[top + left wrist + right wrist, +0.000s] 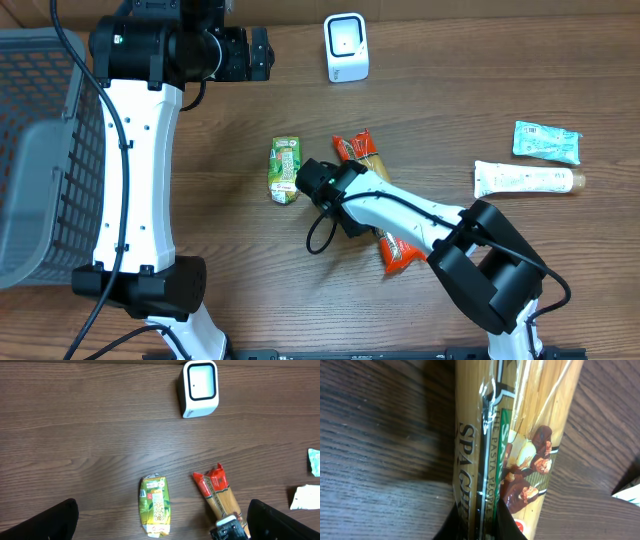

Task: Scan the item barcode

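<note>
Right end effector (476, 522) clamped on spaghetti pack (372, 165), ctr frame on counter (250, 290). Prob. a film-only pinch, view's poor. Pack could slip/droop on lift to scanner (346, 47). Left end effector (258, 52) apart.

Wooden worktop (230, 130). Grey mesh basket (40, 150) at left edge. White scanner (346, 47) near far edge, centre. Left gripper (260, 52) hangs left of scanner, apart from it.

Green pouch (285, 169) lies mid-worktop. Spaghetti packet (358, 150) just right of pouch, lying diagonally, middle hidden under right gripper (335, 188); jaws not discernible from here.

White tube (525, 180) and teal packet (546, 141) at right, well apart from rest, teal packet on far side of tube.
</note>
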{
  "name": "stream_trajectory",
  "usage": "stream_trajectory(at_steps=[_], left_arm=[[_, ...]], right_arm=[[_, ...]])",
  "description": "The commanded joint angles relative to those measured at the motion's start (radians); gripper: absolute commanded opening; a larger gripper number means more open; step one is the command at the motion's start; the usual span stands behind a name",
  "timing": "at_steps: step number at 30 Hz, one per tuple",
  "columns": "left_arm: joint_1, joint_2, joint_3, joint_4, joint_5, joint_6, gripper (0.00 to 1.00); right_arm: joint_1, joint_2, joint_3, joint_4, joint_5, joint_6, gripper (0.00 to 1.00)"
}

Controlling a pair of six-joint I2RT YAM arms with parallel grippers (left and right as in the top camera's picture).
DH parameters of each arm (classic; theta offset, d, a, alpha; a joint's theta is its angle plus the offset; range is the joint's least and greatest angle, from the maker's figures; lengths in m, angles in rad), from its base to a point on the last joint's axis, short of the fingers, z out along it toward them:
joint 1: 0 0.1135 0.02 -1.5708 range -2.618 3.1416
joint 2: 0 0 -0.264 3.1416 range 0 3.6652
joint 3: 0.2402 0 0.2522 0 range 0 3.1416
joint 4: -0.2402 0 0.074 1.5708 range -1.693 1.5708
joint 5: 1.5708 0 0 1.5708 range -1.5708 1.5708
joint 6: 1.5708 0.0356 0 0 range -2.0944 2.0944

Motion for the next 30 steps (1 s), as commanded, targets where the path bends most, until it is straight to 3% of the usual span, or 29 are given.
stream_trajectory(at_steps=[1,7,12,21,25,30], left_arm=[[-0.001,0.005,0.006,0.001,-0.003,0.016,0.99],[-0.001,0.005,0.006,0.001,-0.003,0.016,1.0],[-0.001,0.005,0.006,0.001,-0.003,0.016,1.0],[-0.001,0.005,0.006,0.001,-0.003,0.016,1.0],[-0.001,0.005,0.006,0.001,-0.003,0.016,1.0],[-0.001,0.005,0.006,0.001,-0.003,0.016,1.0]], right_arm=[[-0.013,-0.026,0.05,-0.008,-0.233,-0.047,0.04],[-0.127,-0.215,0.077,0.065,-0.712,-0.163,0.04],[-0.299,-0.242,0.057,0.04,-1.051,-0.3,0.04],[-0.489,-0.232,-0.227,0.234,-1.127,-0.326,0.04],[-0.581,-0.232,-0.314,0.305,-1.12,-0.285,0.19],[-0.694,-0.232,-0.321,0.316,-1.055,-0.286,0.56]])
